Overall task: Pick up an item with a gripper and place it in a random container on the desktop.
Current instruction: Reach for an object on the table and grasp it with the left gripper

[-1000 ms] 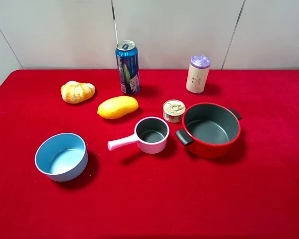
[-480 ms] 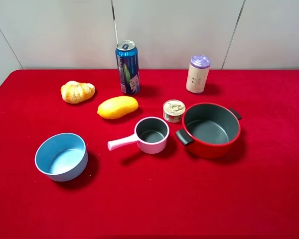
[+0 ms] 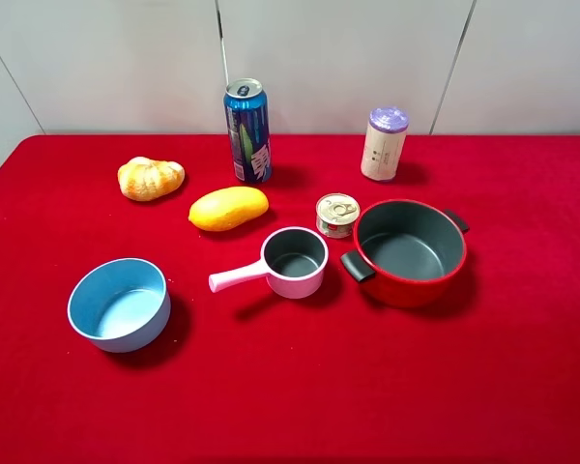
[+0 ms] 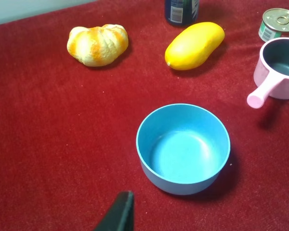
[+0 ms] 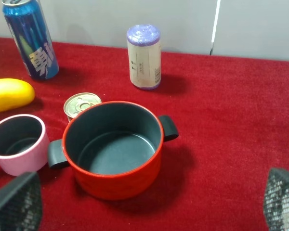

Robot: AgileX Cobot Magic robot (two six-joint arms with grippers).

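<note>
While the right gripper (image 5: 148,202) gapes wide, the can (image 3: 247,131) stands upright

Nothing has changed across the high-view pictures: the blue can (image 3: 247,130), the pink saucepan (image 3: 294,262) and all else on the tabletop (image 3: 300,396) sit where they were.

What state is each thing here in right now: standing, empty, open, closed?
blue can: upright, not held
pink saucepan: upright, empty
red pot: no lid, empty
blue bowl: upright, empty
short tin: pull-ring lid on
cream cylinder: upright, purple cap on
right claw: open, holding nothing
left claw: one finger in view, cannot tell if open, holding nothing
</note>
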